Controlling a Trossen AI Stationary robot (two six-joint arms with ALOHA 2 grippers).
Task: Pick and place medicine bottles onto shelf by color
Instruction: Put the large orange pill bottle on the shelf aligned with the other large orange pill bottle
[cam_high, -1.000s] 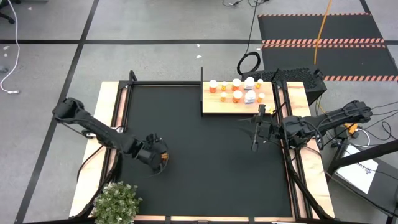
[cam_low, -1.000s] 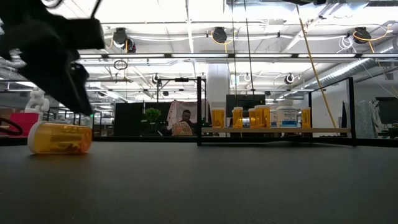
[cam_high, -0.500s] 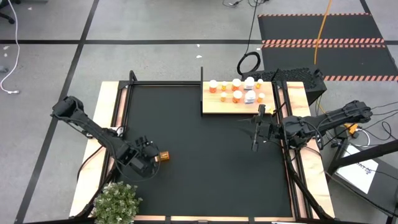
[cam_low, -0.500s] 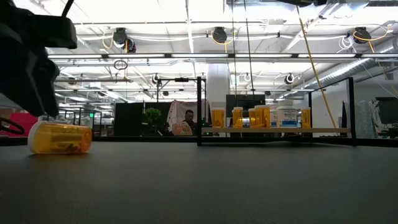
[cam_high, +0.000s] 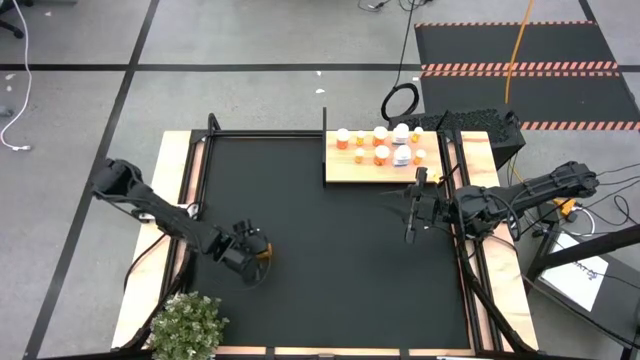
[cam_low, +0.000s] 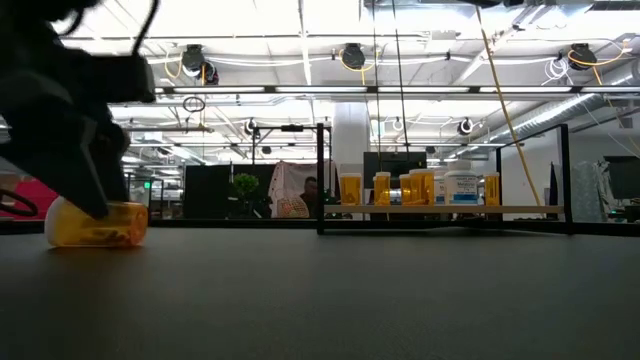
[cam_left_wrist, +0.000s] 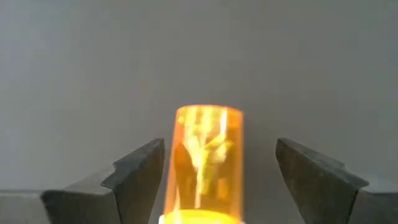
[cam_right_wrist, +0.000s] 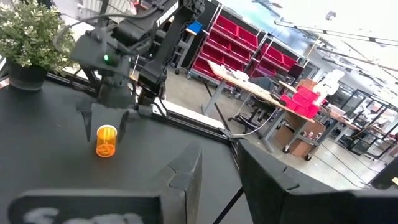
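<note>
I had the left gripper (cam_high: 252, 259) low over the near-left part of the black mat (cam_high: 320, 230), its fingers (cam_left_wrist: 138, 174) spread wide and released, holding nothing. A single orange medicine bottle (cam_left_wrist: 203, 163) lay on its side on the mat between those two fingers, clear gaps showing on either side in the left wrist view, so neither finger touched it. Its white cap end pointed back toward the wrist and the closed orange end pointed away from the fingers. From the low view the same bottle (cam_low: 97, 223) lay flat on the mat with the dark bulk of the left gripper (cam_low: 75, 130) directly above and partly in front of it. The right wrist view showed it (cam_right_wrist: 106, 140) under the spread fingers of the left gripper (cam_right_wrist: 107, 118) as well.

My right gripper (cam_high: 409, 222) hung over the right side of the mat, just short of the shelf (cam_high: 345, 170), its fingers (cam_right_wrist: 186, 177) apart and empty, nothing lying between them.

The rest of the medicine bottles (cam_high: 380, 145) stood upright in a cluster on the light-wood shelf at the far right corner of the desk (cam_high: 175, 160), well beyond the right fingers; most were orange with white caps, and a white one (cam_high: 401, 155) stood among them. In the low view they (cam_low: 420, 188) lined up along the shelf (cam_low: 440, 209). A potted plant (cam_high: 186, 325) sat at the near-left corner, just beside the left fingers.
</note>
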